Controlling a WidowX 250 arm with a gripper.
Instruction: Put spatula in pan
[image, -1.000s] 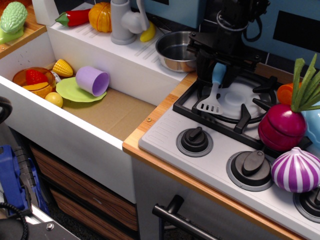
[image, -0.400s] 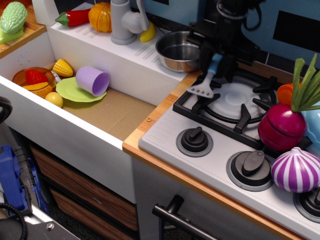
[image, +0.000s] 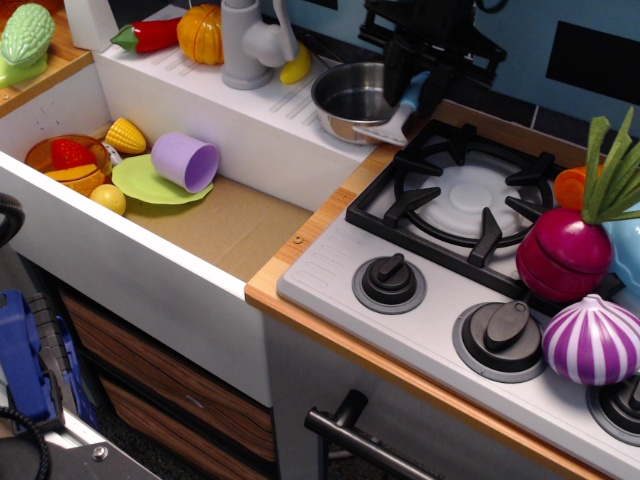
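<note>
The spatula has a light blue handle and a grey slotted blade. It hangs tilted from my black gripper, which is shut on its handle. The blade hovers over the front right rim of the shiny steel pan. The pan stands on the white drainboard, left of the stove and behind the wooden counter edge. The gripper is above the pan's right side, and its body hides part of the pan's far rim.
The black stove grate lies right of the pan. A grey faucet stands left of it. A red radish and a purple onion sit on the stove's right. The sink holds a purple cup, a green plate and toy food.
My gripper has lifted the spatula off the stove grate and carried it up and left, from over the burner to above the pan's rim.
</note>
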